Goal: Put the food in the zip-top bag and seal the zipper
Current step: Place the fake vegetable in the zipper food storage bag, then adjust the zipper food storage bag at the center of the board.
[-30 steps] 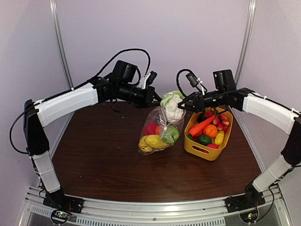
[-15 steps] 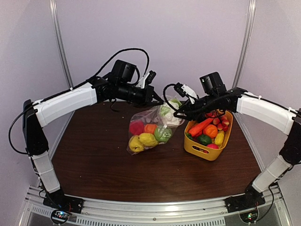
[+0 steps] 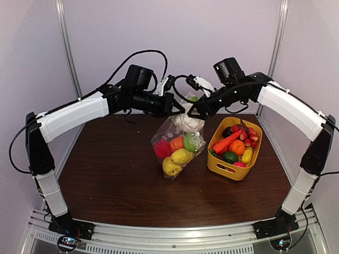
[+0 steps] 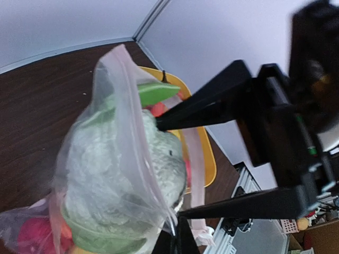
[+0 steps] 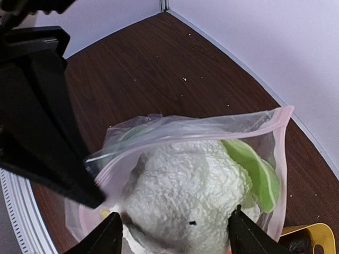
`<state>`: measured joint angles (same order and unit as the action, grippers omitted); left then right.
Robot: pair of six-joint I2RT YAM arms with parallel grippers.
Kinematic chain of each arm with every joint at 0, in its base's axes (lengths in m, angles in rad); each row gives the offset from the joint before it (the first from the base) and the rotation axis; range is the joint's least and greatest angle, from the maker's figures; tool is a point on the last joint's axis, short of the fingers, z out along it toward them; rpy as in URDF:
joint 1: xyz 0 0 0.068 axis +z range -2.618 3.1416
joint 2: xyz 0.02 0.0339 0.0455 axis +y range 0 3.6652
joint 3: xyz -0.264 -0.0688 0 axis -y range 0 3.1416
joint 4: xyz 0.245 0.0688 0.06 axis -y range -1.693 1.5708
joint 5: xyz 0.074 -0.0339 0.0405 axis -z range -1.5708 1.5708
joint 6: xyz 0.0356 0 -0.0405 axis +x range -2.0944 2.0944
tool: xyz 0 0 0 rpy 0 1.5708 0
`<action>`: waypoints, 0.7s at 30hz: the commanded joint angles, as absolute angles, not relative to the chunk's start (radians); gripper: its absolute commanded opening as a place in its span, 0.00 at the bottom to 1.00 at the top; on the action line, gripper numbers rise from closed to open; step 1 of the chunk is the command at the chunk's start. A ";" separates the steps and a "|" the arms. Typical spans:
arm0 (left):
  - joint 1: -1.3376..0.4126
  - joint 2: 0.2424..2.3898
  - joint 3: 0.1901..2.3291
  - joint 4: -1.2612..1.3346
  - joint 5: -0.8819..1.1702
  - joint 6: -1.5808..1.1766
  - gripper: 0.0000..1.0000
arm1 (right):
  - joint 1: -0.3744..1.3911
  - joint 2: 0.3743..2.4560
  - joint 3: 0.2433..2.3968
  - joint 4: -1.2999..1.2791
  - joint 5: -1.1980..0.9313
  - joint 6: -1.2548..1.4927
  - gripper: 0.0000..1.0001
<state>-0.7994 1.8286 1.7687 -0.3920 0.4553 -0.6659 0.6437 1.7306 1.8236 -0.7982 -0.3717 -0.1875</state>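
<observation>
Left gripper point(image 3: 178, 109): the fingers are drawn narrow at the top corner of the bag point(image 3: 177, 145), on the side away from the basket point(image 3: 225, 168). They appear to pinch the rim, though the contact point is partly hidden in the wrist view.

Right gripper point(image 3: 192, 112): the fingers are spread wide and straddle the top of the bag on the side nearer the basket. One fingertip point(image 4: 160, 124) touches the plastic.

The bag hangs at a tilt from the left gripper, just left of the basket in the top view. The zipper point(image 5: 222, 119), a pink-tinted strip, runs along the upper edge.

Bag contents, from top to bottom:
- a white cauliflower point(image 5: 185, 196) with green leaves, directly under the strip;
- a red piece point(image 3: 162, 149), an orange piece point(image 3: 177, 143) and a green ball point(image 3: 189, 141);
- two yellow fruits point(image 3: 181, 156), lowest.

The basket sits on the brown table point(image 3: 106, 174). It holds a carrot point(image 3: 226, 142) and other toy food.
</observation>
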 commanded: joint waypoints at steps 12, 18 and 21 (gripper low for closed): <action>-0.708 1.789 1.960 -0.526 0.237 -0.483 0.00 | 0.362 1.418 1.779 -0.932 -0.577 -0.278 0.84; -0.712 1.865 1.869 -0.544 0.272 -0.571 0.00 | 0.282 1.426 1.519 -0.832 -0.396 -0.252 0.71; -0.726 1.880 1.807 -0.485 0.340 -0.563 0.00 | 0.269 1.427 1.427 -0.777 -0.341 -0.203 0.69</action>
<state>-0.7082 1.8381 1.8973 -0.5663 0.2680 -0.5461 0.2848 1.4300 1.5169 -0.8371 -0.4564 -0.2630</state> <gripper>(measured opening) 0.012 0.697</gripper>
